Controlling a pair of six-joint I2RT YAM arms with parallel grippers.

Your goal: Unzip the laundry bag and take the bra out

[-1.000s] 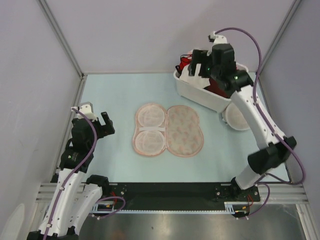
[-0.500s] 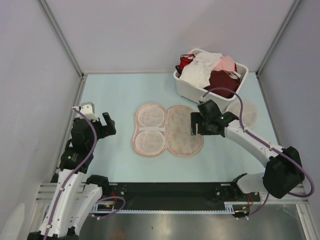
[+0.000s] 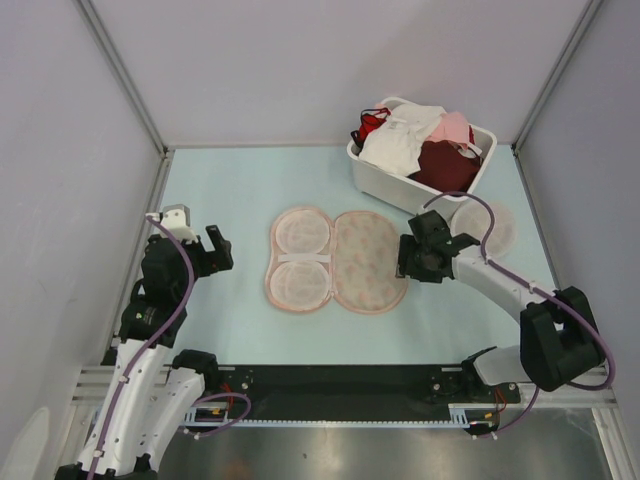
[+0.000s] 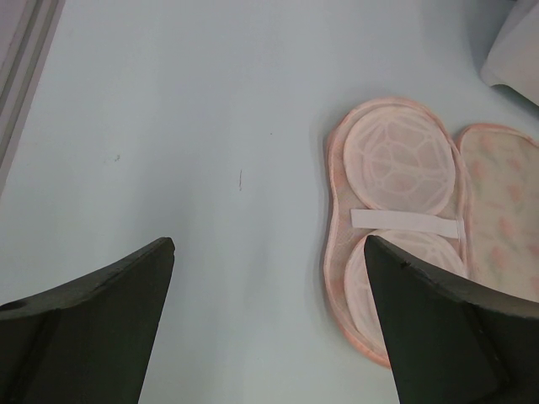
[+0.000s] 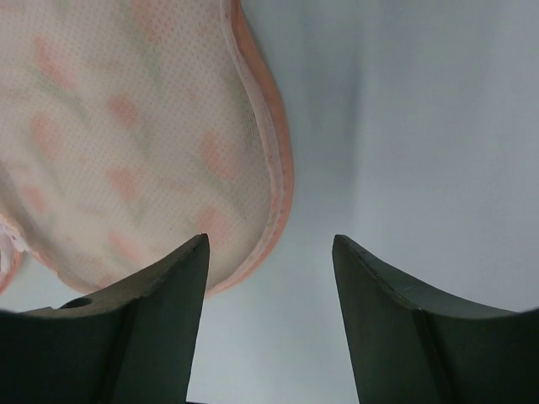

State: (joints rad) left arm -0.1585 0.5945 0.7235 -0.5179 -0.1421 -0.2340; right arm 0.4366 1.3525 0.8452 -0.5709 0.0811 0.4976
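Fingers of the left gripper (image 3: 217,249) stand spread as wide as they go, with nothing between them, hovering over bare desk (image 3: 230,190) well to the left of the laundry bag (image 3: 336,261). That bag lies unzipped and spread flat in two lobed halves, each with its long axis running from the arm bases toward the far wall. Its left half shows two pale round cups crossed by a white strap, its right half the leaf-printed lining. Low at the bag's right rim sits the right gripper (image 3: 404,262), its fingers (image 5: 160,320) partly apart and gripping nothing. From the wrist, the peach rim curves down toward the left finger, with bare desk filling most of the gap. This arm is plainly the nearer of the two, and the rim lies just left of its fingers, so any pinch would want a slight shift that way. Beyond and right of the bag, a white bin (image 3: 400,190) holds a strappy red item and a white cloth (image 3: 398,140) beside a dark red garment (image 3: 445,165) and a pink one (image 3: 455,128). So the bra already looks to be out of the bag
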